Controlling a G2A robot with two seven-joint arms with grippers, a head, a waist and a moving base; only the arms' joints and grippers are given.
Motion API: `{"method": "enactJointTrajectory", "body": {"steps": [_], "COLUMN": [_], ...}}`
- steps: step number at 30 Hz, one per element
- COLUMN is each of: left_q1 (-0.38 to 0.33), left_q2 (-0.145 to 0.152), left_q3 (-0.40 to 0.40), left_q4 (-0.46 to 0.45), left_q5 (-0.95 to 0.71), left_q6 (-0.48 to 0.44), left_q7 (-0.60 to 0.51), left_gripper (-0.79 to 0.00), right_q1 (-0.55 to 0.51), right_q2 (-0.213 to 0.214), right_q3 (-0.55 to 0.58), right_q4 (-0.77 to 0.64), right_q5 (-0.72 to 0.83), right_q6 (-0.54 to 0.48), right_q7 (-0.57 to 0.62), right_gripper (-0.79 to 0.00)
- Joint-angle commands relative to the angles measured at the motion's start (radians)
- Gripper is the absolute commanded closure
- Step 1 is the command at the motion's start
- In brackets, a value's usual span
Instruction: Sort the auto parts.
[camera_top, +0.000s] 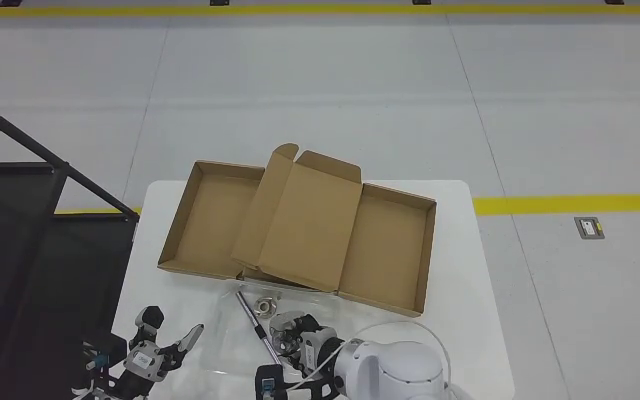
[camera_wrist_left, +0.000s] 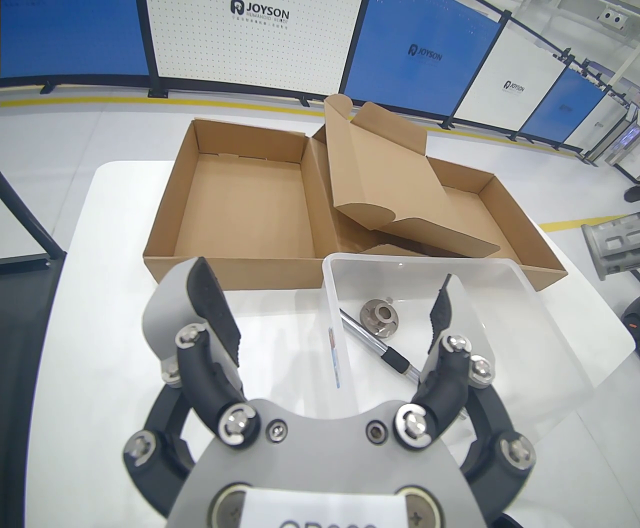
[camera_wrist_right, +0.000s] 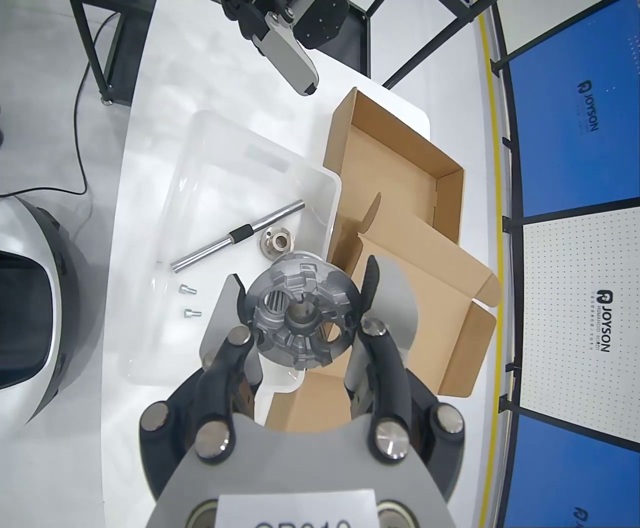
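My right gripper (camera_wrist_right: 305, 292) is shut on a grey cast metal housing (camera_wrist_right: 300, 312) and holds it above the edge of a clear plastic bin (camera_wrist_right: 200, 150). In the bin lie a steel rod (camera_wrist_right: 237, 235), a small round flange (camera_wrist_right: 275, 240) and two small bolts (camera_wrist_right: 189, 300). My left gripper (camera_wrist_left: 324, 274) is open and empty, well above the table just outside the bin's wall (camera_wrist_left: 332, 300). From above, the left gripper (camera_top: 172, 328) is near the front left and the housing (camera_top: 290, 333) sits beside the rod (camera_top: 255, 322).
An open cardboard box (camera_top: 205, 225) with two empty compartments and a raised lid flap (camera_top: 300, 220) lies behind the bin on the white table (camera_top: 460, 330). A black frame (camera_top: 40, 170) stands off the table's left side.
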Motion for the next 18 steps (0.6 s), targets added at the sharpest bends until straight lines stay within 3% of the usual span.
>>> {"method": "enactJointTrajectory", "body": {"steps": [1,4,7,10,14,18], "left_q1": [0.000,0.000,0.000,0.000,0.000,0.000], "left_q2": [0.000,0.000,0.000,0.000,0.000,0.000], "left_q3": [0.000,0.000,0.000,0.000,0.000,0.000], "left_q4": [0.000,0.000,0.000,0.000,0.000,0.000], "left_q5": [0.000,0.000,0.000,0.000,0.000,0.000], "left_q6": [0.000,0.000,0.000,0.000,0.000,0.000], "left_q7": [0.000,0.000,0.000,0.000,0.000,0.000], "left_gripper": [-0.785,-0.785,-0.785,-0.785,-0.785,-0.785], "right_q1": [-0.002,0.021,0.069,0.148,0.264,0.388], "right_q2": [-0.003,-0.012,-0.024,-0.037,-0.050,-0.065], "right_q3": [0.027,0.129,0.210,0.257,0.294,0.298], "right_q4": [0.028,0.105,0.206,0.363,0.608,0.885], "right_q5": [0.014,0.123,0.143,0.212,0.365,0.423], "right_q6": [0.088,0.260,0.483,0.588,0.559,0.570], "right_q7": [-0.022,-0.048,0.030,0.048,-0.018,-0.031], "right_gripper": [0.000,0.000,0.000,0.000,0.000,0.000]}}
